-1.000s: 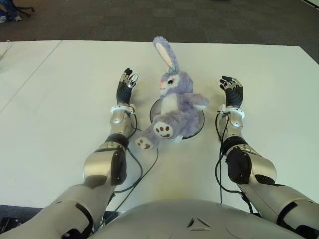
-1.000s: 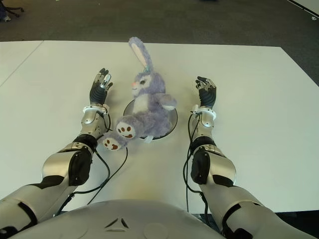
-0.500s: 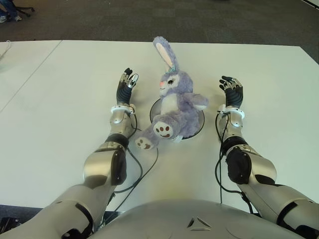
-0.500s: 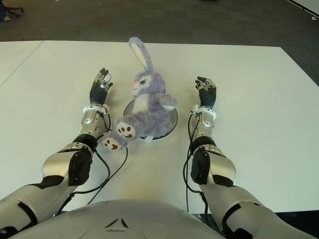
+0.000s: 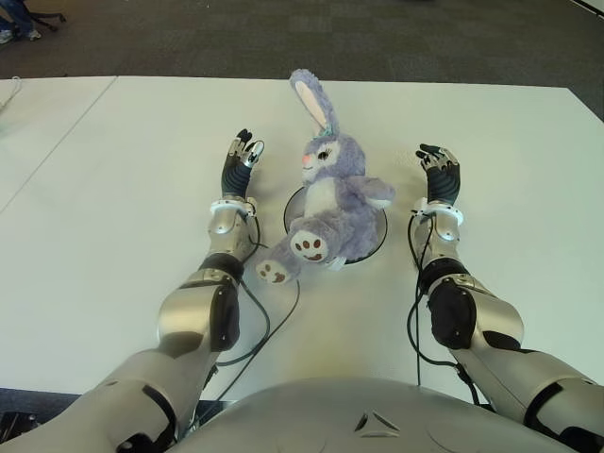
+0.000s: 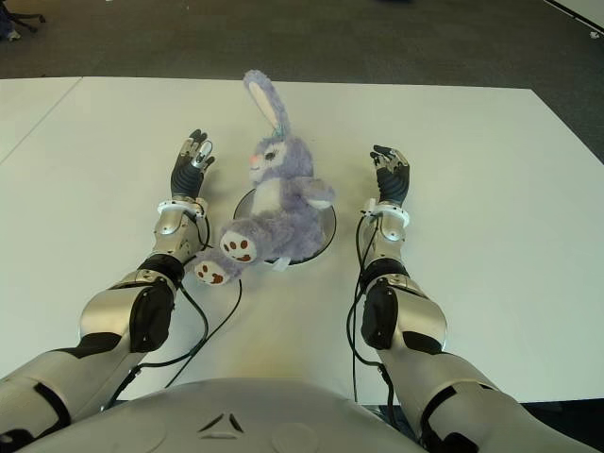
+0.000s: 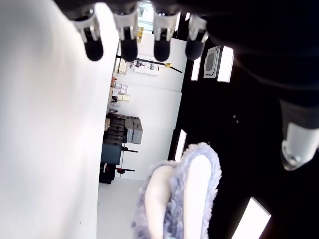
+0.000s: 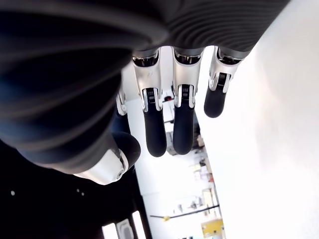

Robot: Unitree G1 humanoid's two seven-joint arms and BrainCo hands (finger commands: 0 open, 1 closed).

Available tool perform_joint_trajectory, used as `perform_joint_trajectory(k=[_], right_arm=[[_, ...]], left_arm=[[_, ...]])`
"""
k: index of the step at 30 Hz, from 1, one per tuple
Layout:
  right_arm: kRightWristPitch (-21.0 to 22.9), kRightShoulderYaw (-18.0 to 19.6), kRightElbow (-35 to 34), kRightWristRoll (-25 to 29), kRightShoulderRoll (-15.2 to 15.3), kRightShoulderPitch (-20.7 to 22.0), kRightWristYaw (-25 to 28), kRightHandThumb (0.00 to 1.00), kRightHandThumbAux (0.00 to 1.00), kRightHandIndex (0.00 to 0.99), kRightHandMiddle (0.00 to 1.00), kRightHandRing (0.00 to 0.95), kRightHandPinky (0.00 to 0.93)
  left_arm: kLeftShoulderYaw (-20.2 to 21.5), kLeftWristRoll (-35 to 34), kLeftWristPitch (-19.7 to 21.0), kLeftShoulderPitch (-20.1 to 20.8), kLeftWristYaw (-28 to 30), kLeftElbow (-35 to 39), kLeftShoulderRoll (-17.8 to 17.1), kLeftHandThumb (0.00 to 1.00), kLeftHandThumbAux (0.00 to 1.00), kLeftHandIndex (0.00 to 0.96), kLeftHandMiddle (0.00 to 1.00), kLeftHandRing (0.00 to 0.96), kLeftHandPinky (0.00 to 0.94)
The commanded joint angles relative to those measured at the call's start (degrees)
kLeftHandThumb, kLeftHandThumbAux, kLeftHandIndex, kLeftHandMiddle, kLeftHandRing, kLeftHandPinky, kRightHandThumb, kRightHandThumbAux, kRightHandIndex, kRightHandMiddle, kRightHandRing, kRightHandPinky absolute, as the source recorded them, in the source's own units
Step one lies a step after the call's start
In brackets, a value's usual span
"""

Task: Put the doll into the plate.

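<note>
**Plush rabbit sits in the plate, both hands empty beside it**

One soft lilac plush rabbit doll (image 5: pixel 332 193) with long pink-lined ears sits on the single round dark-rimmed plate (image 5: pixel 380 239) in the middle of the white bench (image 5: pixel 113 170). Its body covers most of the plate; only the rim on the right and a sliver on the left show. Its long axis runs from the ears at the far end to the feet at the near end, leaning a little leftward as it comes near, so that the two brown-soled feet hang past the plate's near-left rim toward the left forearm.

The left hand (image 5: pixel 239 162) shows just to the left of the doll, and the right hand (image 6: pixel 391 176) just to the right, each level with the doll's head and chest and apart from it. The doll lies between the two, about equally near to both; the feet are nearer the left arm. Both hands are released: the wrist views show straight fingers (image 8: pixel 154 134) holding nothing, with two rabbit ears in sight beyond the left hand's fingertips (image 7: pixel 128 50).

By my judgement the placing is done, since the doll's weight rests in the plate and neither hand touches it. If any tidying were wanted, the left hand would be better placed to nudge the overhanging feet inward
</note>
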State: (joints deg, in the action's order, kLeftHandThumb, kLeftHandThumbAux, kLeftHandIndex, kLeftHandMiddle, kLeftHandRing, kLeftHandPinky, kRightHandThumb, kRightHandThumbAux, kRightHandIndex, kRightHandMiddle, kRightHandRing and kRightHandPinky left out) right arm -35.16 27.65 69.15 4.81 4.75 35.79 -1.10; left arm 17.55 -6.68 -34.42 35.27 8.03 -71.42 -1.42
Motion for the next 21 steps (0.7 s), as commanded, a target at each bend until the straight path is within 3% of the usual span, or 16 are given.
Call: perform_joint_trajectory(k=[1, 12, 21], right_arm=[[7.13, 0.96, 7.99, 1.62, -3.11, -12.64, -0.73, 0.710, 0.737, 0.400, 0.318, 0.291, 0.226], [7.75, 1.13, 8.03, 1.83, -3.09, -12.55, -0.70, 0.710, 0.737, 0.400, 0.324, 0.288, 0.164], [7.55, 1.03, 8.02, 1.69, -3.19, -12.52, -1.01, 0.710, 0.737, 0.400, 0.320, 0.287, 0.203]], left_arm=[[0.94, 0.41, 7.08, -10.81, -1.26, -6.48, 2.41, 0.000, 0.525, 0.000, 0.000, 0.000, 0.000], [1.01, 0.38, 7.14, -10.76, -1.40, -6.46, 2.45, 0.000, 0.533, 0.000, 0.000, 0.000, 0.000], [1.22, 0.11, 7.12, -10.69, -0.98, -6.43, 2.40, 0.000, 0.545, 0.000, 0.000, 0.000, 0.000]])
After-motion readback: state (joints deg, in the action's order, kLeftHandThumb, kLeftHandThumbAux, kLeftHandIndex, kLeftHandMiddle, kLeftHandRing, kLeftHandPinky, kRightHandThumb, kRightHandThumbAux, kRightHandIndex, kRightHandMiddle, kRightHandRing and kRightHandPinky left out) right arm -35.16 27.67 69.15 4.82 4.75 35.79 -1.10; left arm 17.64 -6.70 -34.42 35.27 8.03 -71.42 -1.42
